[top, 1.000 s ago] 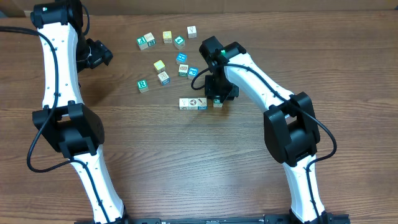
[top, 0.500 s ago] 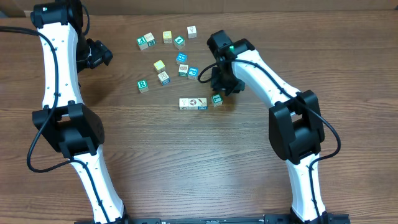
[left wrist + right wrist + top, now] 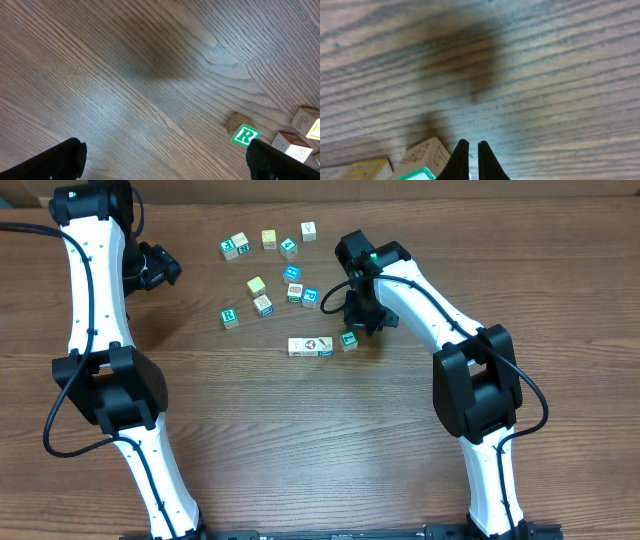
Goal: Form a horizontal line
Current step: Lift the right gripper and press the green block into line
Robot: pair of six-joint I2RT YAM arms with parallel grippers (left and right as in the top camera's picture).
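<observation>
**A:** What is the right end effector (image 3: 469,159) doing?

**B:** It is hanging low with its two dark fingers pinched together and nothing between them. It is hovering just behind the right end of the horizontal line of tiny wooden letter cubes (image 3: 312,346). The left end effector (image 3: 158,266) is waiting with its jaws spread wide and empty, well apart from the line at the far left of the brown wood-grain counter (image 3: 300,440).

**A:** Where is the line lying, and which way is it running?

**B:** It is sitting near the middle of the counter, in front of the loose scattered cubes (image 3: 262,305). Its long axis is running left to right across the overhead view. The three white-tan cubes are sitting flush. The small teal-green-faced cube (image 3: 348,340) at the right end is sitting slightly farther back and turned a little. It is not touching its neighbour.

**A:** So the step in hand is straightening that last cube?

**B:** That is how I am reading it. I would use the pinched fingers as one blunt pusher. They should come down on the far right side of the teal-green cube and ease it forward and leftward. I would do it slowly and low on the cube, so it is sliding rather than tipping. The push should end once the faces are meeting, because more pressure risks skewing the whole row.
</observation>
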